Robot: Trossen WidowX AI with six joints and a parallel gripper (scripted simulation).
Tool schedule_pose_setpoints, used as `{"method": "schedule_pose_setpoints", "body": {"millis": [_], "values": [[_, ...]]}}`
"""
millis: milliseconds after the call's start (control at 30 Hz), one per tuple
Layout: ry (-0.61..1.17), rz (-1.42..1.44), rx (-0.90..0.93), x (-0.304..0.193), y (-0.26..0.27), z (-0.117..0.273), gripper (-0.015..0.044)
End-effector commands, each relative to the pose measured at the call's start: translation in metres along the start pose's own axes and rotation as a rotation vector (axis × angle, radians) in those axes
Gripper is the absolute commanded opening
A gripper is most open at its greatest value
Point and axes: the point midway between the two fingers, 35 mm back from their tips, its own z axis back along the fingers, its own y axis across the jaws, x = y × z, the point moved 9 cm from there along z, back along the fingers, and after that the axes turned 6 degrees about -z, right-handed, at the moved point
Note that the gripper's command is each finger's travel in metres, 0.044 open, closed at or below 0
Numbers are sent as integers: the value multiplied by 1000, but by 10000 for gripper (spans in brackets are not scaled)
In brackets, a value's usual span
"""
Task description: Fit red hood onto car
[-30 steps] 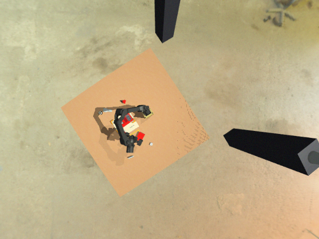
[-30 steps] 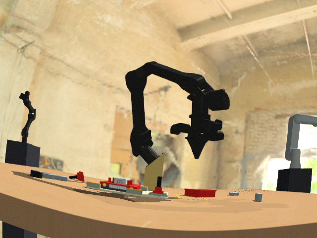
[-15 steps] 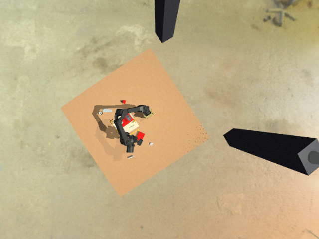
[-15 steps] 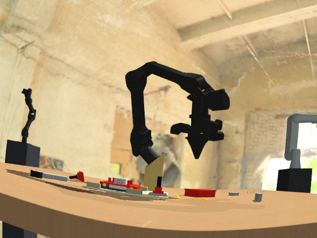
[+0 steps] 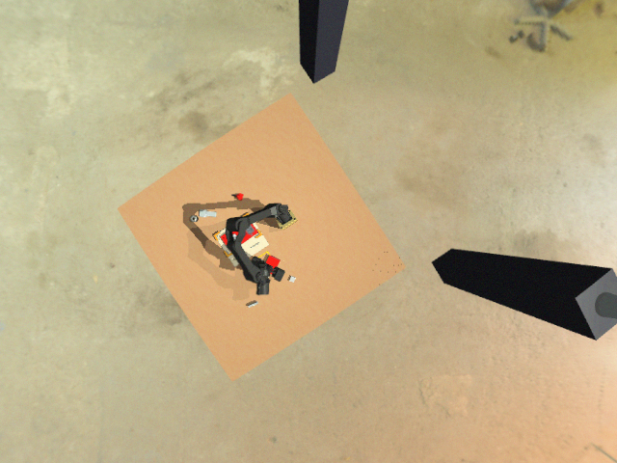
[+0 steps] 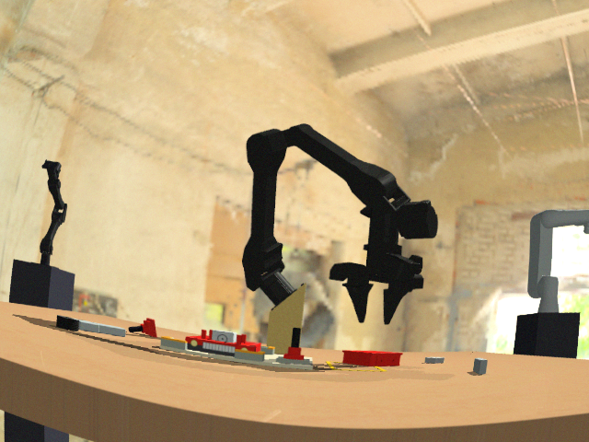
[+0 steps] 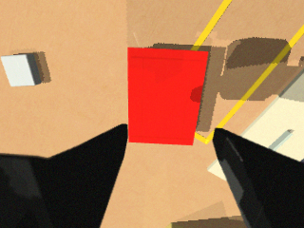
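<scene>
Wrist view: gripper [image 7: 168, 135] hanging open and empty above the red hood [image 7: 163, 95], which is lying flat on the table [image 7: 71, 28] beside the chassis jig [image 6: 237, 352]. Pickup, peg alignment, seating and withdrawal are all remaining; nothing is fitted yet.

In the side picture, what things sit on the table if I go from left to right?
Black-and-grey bar → small red piece → car in its jig → red hood → flat grey piece → grey cube.
</scene>
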Motion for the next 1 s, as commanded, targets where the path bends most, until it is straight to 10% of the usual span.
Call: {"method": "schedule_pose_setpoints", "body": {"millis": [0,967], "values": [[-9,-14,9,1,1,0,394],[-9,-14,9,2,2,-28,440]]}}
